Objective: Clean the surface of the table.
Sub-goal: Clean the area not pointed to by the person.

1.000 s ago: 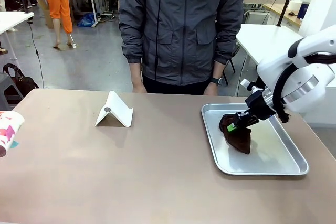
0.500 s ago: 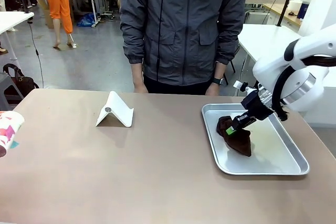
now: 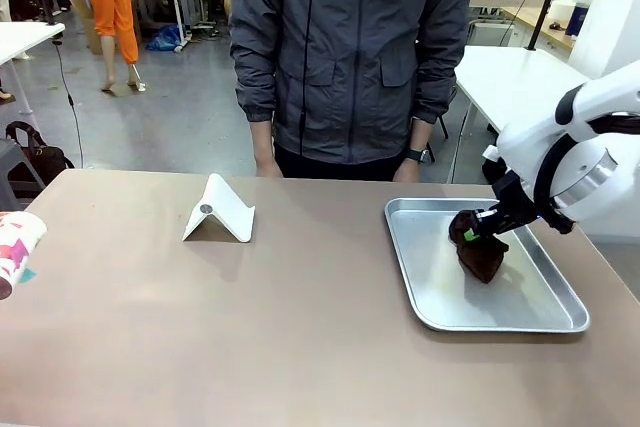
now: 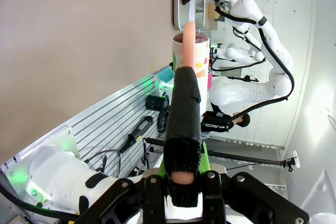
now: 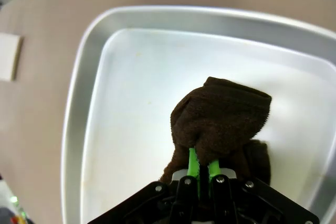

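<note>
The table (image 3: 250,327) has a matte brown top. At its right end lies a silver tray (image 3: 400,247). My right gripper (image 3: 470,234) is shut on a dark brown cloth (image 3: 482,257), which hangs bunched over the tray's middle. In the right wrist view the green fingertips of the gripper (image 5: 199,163) pinch the cloth (image 5: 220,116) above the tray (image 5: 105,77). My left gripper (image 4: 187,69) is shut on the dark handle of a patterned cup (image 4: 191,53). That cup (image 3: 15,247) is held up sideways at the table's left edge.
A folded white stand (image 3: 218,211) sits on the far left half of the table. A person in a grey jacket (image 3: 350,47) stands at the far edge, hands down by the sides. Bare tabletop spreads between the stand and the tray.
My right gripper has carried the cloth to the right across the tray, and the cloth now hangs more bunched. The cup and the stand have stayed put.
</note>
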Action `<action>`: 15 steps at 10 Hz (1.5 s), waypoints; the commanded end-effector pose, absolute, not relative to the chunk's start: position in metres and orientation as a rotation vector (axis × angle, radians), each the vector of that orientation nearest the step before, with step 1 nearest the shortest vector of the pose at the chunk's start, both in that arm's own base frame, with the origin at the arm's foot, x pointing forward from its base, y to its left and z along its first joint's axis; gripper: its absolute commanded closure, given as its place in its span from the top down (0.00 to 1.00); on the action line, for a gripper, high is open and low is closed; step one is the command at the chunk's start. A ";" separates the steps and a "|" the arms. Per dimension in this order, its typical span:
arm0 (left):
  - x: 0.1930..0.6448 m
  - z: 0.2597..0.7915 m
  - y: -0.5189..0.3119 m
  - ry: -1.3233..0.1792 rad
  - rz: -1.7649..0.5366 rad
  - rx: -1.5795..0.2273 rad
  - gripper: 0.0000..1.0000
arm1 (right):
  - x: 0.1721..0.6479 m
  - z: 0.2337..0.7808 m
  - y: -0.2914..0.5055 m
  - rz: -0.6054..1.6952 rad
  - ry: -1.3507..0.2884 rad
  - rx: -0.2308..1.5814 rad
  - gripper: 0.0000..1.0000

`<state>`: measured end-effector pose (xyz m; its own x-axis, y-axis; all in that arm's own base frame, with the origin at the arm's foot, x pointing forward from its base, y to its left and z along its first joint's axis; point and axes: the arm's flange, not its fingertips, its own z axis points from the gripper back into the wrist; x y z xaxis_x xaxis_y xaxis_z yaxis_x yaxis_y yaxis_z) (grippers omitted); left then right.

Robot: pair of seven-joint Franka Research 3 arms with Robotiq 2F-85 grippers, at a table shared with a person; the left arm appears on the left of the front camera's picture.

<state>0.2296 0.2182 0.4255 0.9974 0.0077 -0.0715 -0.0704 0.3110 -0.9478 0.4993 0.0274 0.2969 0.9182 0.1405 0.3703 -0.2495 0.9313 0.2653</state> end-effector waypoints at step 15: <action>0.227 0.430 0.218 0.054 0.046 -1.271 0.22 | 0.425 0.375 -0.073 0.230 -0.192 1.572 0.07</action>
